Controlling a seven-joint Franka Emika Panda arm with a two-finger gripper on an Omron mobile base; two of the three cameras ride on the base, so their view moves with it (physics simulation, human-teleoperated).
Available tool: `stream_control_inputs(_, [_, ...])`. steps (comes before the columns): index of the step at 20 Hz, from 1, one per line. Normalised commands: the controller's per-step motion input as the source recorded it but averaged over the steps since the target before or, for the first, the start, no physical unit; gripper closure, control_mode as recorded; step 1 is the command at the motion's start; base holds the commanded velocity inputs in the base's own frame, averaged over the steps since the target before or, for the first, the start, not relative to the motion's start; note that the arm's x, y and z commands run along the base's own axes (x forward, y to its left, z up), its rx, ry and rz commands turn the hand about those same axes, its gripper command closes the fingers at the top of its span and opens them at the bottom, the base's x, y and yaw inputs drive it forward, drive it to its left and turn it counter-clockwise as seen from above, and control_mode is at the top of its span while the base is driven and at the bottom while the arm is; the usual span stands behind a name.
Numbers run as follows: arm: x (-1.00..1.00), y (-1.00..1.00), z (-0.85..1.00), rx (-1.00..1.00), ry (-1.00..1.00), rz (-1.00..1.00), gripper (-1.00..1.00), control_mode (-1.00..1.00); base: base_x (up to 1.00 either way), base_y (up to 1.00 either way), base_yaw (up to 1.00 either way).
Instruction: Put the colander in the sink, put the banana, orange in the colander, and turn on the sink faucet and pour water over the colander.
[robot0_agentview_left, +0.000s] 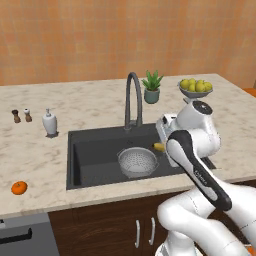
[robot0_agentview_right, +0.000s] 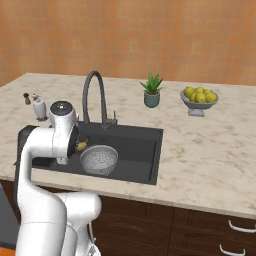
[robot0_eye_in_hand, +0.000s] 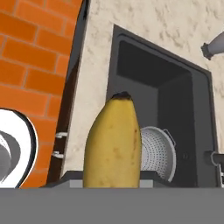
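now white arm's claw (robot0_eye_in_hand: 112, 183) gripping curved yellow banana (robot0_eye_in_hand: 113, 144), above matte black sink (robot0_agentview_left: 95, 150), perforated silvery metal colander (robot0_agentview_left: 137, 161) inside, small orange (robot0_agentview_left: 19, 187) on marble surface (robot0_agentview_left: 35, 160)

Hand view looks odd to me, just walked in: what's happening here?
The gripper holds the banana above the sink, beside the colander that already sits in the basin. The orange lies on the counter, left of the sink. No water is visible at the faucet.

banana (robot0_eye_in_hand: 114, 142) base hidden by gripper at hand view's bottom edge, colander (robot0_eye_in_hand: 156, 152) left part hidden behind banana, fingers visible
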Motion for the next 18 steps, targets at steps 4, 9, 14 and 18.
stream_control_inputs(4, [0.0, -1.0, 0.3, 0.33, 0.13, -0.05, 1.0, -1.0, 0.0, 0.0, 0.0])
stream_control_inputs(9, [0.2, -0.78, 0.18, 0.31, 0.02, 0.0, 1.0, -1.0, 0.0, 0.0, 0.0])
stream_control_inputs(14, [0.5, -0.36, 0.05, 0.28, 0.08, 0.03, 1.0, -1.0, 0.0, 0.0, 0.0])
stream_control_inputs(18, [0.75, 0.0, 0.03, 0.15, 0.19, 0.0, 1.0, -1.0, 0.0, 0.0, 0.0])
